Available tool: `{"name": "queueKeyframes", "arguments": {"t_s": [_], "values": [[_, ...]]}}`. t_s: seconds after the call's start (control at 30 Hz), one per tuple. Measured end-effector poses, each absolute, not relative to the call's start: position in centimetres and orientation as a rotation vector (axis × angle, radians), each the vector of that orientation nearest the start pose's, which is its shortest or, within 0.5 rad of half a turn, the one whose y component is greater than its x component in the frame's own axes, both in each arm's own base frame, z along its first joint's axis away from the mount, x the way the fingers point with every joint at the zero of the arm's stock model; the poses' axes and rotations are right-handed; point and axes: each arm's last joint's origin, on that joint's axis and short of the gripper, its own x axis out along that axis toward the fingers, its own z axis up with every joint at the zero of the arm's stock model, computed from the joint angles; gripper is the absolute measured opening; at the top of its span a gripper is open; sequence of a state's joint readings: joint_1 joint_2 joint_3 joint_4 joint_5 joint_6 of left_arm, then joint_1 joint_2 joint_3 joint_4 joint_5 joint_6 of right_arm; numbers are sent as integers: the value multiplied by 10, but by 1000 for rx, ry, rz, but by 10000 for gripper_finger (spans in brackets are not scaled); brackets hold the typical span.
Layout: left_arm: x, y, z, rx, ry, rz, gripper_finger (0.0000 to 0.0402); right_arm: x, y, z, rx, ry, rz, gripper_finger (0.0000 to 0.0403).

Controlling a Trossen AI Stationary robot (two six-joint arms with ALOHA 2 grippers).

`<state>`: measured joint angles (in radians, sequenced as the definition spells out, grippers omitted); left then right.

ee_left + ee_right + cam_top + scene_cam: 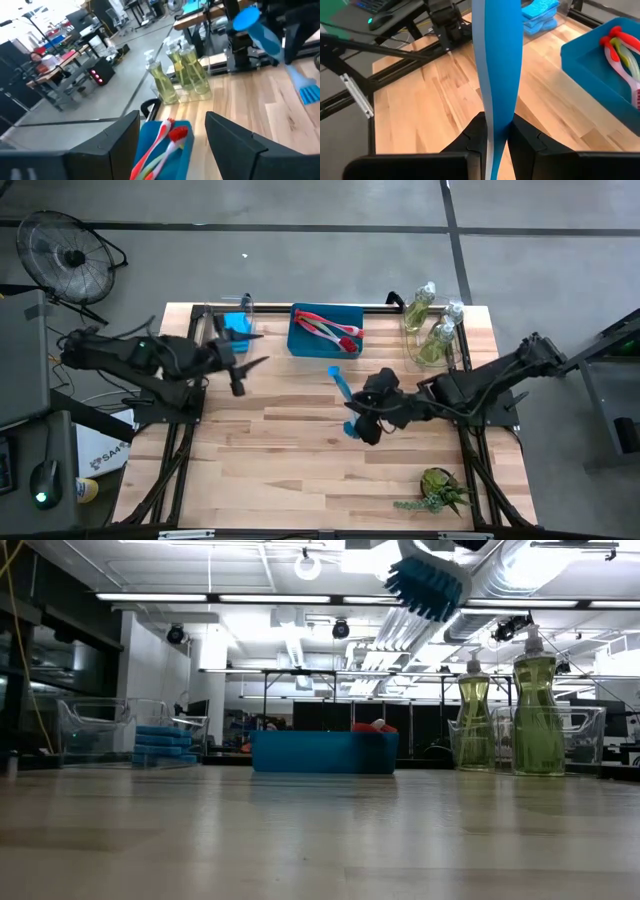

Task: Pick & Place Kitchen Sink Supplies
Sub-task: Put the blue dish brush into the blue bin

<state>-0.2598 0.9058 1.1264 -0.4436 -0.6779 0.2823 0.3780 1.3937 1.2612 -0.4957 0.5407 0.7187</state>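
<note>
Blue dish brush fills the right wrist view, its handle pinched between the right gripper's closed fingers. High view: right gripper sits mid-table, brush lifted clear of the wood; low view shows the bristle head well up in the air.

Left gripper hovers beside the sponge bin, fingers spread, nothing between them.

Risks, as judged:
- Grip is low on a long handle; the heavy end could swing or rotate in the fingers during travel.
- Blue tray is already partly filled, so the brush may ride up on what is inside or hang over the rim.
- Left arm sits close to the tray; a crossing path could clip it.

Containers:
- Blue tray at table rear centre holds two pink-red brushes and a yellow-green brush lying together.
- Clear bin at rear left holds stacked blue sponges.
- Clear bin at rear right holds soap bottles of yellow-green liquid, upright.

Small spiky plant lies loose at front right, well apart.
</note>
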Motion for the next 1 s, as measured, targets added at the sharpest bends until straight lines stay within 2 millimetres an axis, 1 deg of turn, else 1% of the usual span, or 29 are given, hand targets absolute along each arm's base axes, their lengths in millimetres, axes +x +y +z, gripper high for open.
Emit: {"name": "queueKeyframes", "arguments": {"t_s": [0.07, 0.17, 0.43, 0.5, 0.57, 0.7, 0.83, 1.0], "values": [[159, -19, 400, 371, 257, 372, 217, 287, 89, 336, 435, 475, -356, 45], [150, -9, 389, 350, 247, 353, 215, 292, 74, 337, 468, 475, -366, 45], [136, 9, 348, 286, 197, 295, 215, 306, 27, 345, 521, 398, -368, 45], [130, 15, 334, 263, 212, 307, 215, 309, 14, 347, 522, 370, -384, 45], [123, 20, 325, 237, 192, 328, 215, 310, 1, 349, 534, 349, -395, 45], [103, 28, 319, 222, 118, 371, 215, 311, -23, 351, 546, 326, -405, 45], [88, 33, 316, 222, 79, 407, 215, 311, -41, 355, 543, 283, -414, 45], [83, 39, 315, 222, 71, 378, 215, 310, -61, 361, 517, 217, -423, 45]]}}
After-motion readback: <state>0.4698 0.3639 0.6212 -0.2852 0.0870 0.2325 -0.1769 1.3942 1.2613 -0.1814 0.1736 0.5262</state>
